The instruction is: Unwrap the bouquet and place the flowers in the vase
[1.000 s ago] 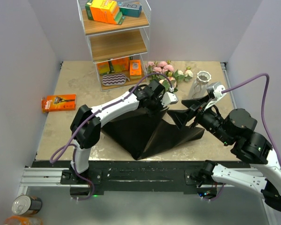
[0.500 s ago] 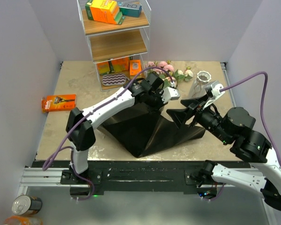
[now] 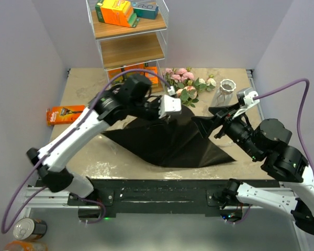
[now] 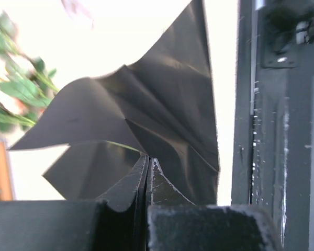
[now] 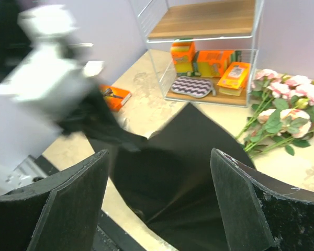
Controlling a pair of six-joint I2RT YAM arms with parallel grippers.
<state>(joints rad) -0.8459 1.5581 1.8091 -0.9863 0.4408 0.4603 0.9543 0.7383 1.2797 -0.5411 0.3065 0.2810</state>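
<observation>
Your left hand [image 4: 148,172] is clenching the black paper [image 3: 167,141]; yanking it risks sweeping the flowers [image 3: 190,84] left of the vase [image 3: 226,87] into it. Your right hand [image 5: 158,157] is hovering released.

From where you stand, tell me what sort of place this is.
Likely a robot test booth: plain walls box in a table, two arms bolt to a rail at its near edge, a shelf unit holds orange boxes.

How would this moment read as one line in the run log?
left end effector: shut on black paper, lifted | right end effector: open above paper | flowers: on table, unwrapped | vase: without flowers
</observation>
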